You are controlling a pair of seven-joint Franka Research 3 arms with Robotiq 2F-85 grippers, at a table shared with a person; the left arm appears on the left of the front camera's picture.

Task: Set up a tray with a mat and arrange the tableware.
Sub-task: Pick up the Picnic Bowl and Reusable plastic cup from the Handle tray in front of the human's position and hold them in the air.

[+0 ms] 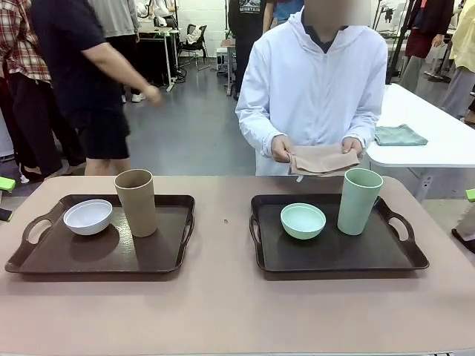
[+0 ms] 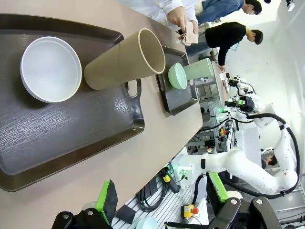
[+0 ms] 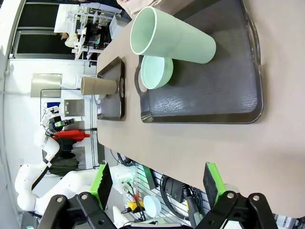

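Left pincer point(image 2: 162, 193) apart, empty, right pincer point(image 3: 157, 183) likewise; left tray point(image 1: 44, 259): white bowl point(image 1: 87, 216), tan cup point(image 1: 136, 202); right tray point(image 1: 371, 256): mint bowl point(image 1: 303, 220), mint cup point(image 1: 359, 200), all probably light, stiff, slick, so pinch a rim wall; mat point(image 1: 323, 159), soft, held by person point(image 1: 312, 81).

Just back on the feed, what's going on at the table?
The person across the table holds a folded tan mat. The right tray carries the green bowl and green cup; the left tray carries the white bowl and tan cup, all upright. The left pincer and right pincer are open and empty, by the near table edge.
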